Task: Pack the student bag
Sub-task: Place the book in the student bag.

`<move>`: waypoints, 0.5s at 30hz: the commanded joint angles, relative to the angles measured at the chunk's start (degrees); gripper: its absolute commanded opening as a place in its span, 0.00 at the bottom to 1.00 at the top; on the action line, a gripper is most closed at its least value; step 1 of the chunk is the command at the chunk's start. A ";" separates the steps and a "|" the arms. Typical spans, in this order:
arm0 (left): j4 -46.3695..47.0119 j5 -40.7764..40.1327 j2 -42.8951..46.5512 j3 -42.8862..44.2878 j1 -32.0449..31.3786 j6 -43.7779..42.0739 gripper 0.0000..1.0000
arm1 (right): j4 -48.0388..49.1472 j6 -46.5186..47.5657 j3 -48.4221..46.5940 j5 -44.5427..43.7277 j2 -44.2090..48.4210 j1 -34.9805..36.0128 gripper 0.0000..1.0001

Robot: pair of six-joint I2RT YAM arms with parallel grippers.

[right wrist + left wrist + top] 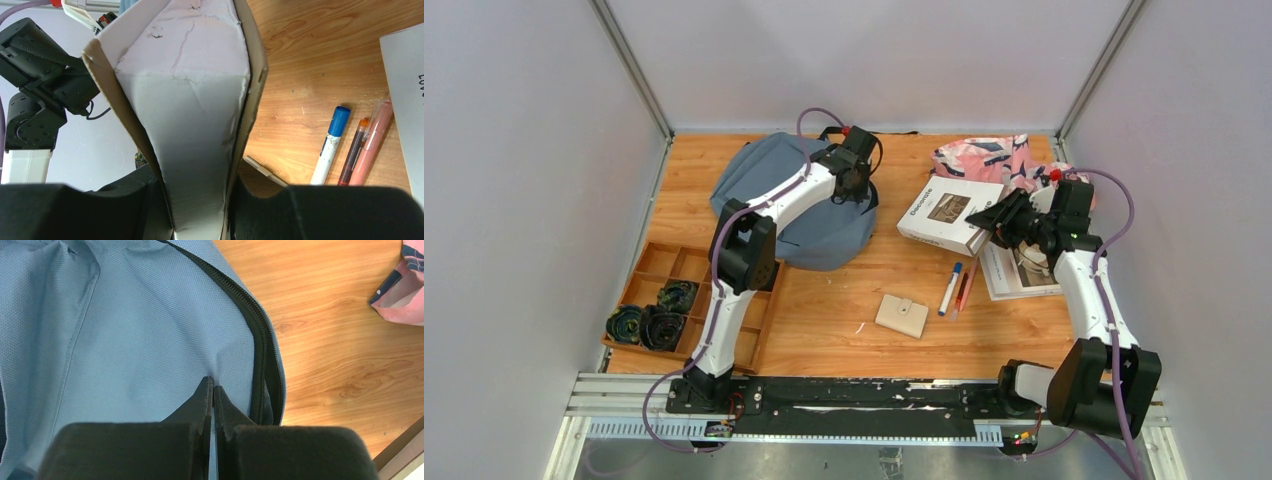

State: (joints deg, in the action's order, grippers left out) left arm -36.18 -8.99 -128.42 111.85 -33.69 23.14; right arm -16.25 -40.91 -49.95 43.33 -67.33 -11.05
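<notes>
Bag (764, 185) lies far left on the worktop (824, 300), fabric seemingly pinched beside the zip (257, 330) by the clenched left claw (213, 382). Lift that flap high and steady so the right claw (1002, 215), gripping the book (944, 210), meets a wide mouth.

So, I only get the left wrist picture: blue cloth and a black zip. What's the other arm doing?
Observer: The right end effector is shut on the edge of a white hardback book.
Operator: Where does my cloth thing sit?
Observer: It's a grey-blue fabric backpack, lying toward the far left of the wooden table.
Operator: Anything loose nearby?
Observer: A blue-capped white marker, a pink pen beside it and a small beige wallet lie nearer the arm bases.
</notes>
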 commanded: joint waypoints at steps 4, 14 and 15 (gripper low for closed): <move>-2.03 -1.56 3.22 3.58 -0.37 -2.74 0.00 | 1.40 0.06 -0.05 1.75 0.36 -0.81 0.10; -8.77 6.82 12.17 7.28 4.27 -7.24 0.00 | 3.61 0.06 -2.52 3.46 0.59 1.54 0.11; -8.95 9.26 12.89 7.15 5.36 -7.00 0.00 | 4.53 -0.62 -2.90 4.00 0.35 2.01 0.12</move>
State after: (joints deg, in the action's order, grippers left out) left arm -43.94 -7.44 -121.99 116.31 -31.83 17.61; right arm -15.57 -40.88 -49.98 44.16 -67.33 -10.55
